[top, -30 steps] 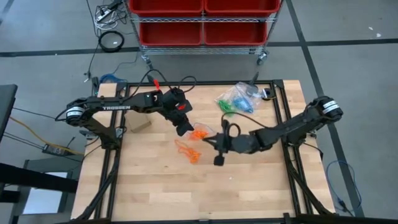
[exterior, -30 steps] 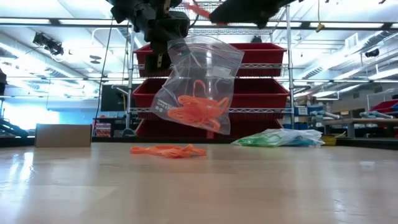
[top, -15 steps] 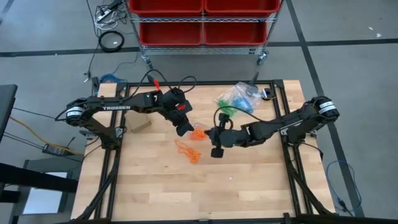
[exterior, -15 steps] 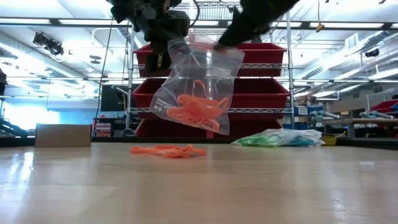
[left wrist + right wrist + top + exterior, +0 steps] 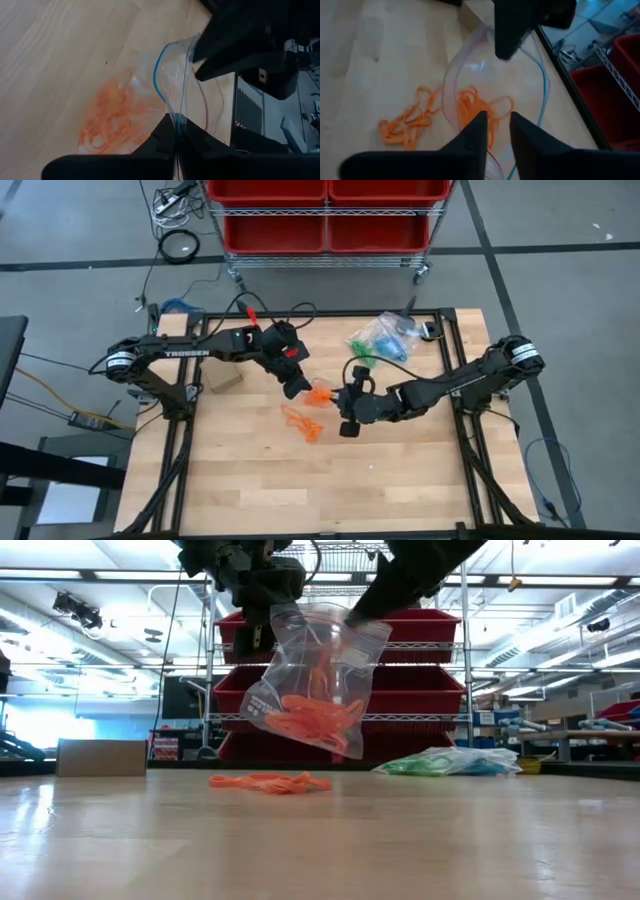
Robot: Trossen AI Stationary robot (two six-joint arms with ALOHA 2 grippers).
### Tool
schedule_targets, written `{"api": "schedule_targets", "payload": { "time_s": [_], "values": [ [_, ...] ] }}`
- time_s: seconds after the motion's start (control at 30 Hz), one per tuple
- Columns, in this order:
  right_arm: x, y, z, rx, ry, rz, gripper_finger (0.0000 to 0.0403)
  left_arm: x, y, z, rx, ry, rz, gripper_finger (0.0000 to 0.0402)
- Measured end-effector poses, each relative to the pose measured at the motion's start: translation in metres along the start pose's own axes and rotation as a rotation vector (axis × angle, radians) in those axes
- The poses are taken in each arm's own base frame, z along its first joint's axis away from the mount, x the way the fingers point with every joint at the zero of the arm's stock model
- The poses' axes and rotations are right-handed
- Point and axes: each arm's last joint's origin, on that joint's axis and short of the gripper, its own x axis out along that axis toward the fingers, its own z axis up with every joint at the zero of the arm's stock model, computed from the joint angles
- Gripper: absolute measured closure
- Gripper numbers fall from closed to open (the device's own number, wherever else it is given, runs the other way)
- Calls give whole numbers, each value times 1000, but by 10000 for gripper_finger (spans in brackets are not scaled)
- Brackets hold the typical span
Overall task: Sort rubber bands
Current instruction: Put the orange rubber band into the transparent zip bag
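Note:
A clear zip bag [image 5: 312, 680] with orange rubber bands in its bottom hangs above the table's middle. My left gripper [image 5: 177, 137] is shut on its mouth and shows in the low view [image 5: 262, 615]. My right gripper [image 5: 497, 132] stands at the far side of the same mouth [image 5: 362, 612], pointing down, its fingers narrowly apart. A loose clump of orange rubber bands [image 5: 303, 422] lies on the wood beneath, and shows again in the right wrist view [image 5: 405, 125]. My left gripper pinches the bag's zip rim [image 5: 176, 120] between its two fingers, coming from above. The bag hangs below them, lifted clear of the table, its mouth gaping. My right gripper reaches over the bag's open mouth and lets orange rubber bands down into it.
More clear bags holding green and blue bands [image 5: 380, 340] lie at the table's far right. A small cardboard box [image 5: 222, 378] sits at the far left. A rack of red bins [image 5: 325, 215] stands behind the table. Bare wood stretches toward the near edge.
My right gripper has moved slightly toward the table's back and come down from above the bag onto its mouth. It has begun to open, letting more orange bands down into the bag. My left gripper has held the bag still.

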Motion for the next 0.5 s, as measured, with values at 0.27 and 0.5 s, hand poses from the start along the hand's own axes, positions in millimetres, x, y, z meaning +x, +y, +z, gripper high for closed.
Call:
{"api": "schedule_targets", "payload": {
  "time_s": [0.27, 0.5],
  "values": [
    [-9, 6, 8, 23, -30, -10, 254, 0, 0, 0, 0, 1, 0, 385],
    [-36, 36, 16, -50, -98, 103, 256, 0, 0, 0, 1, 2, 1, 385]
  ]
}}
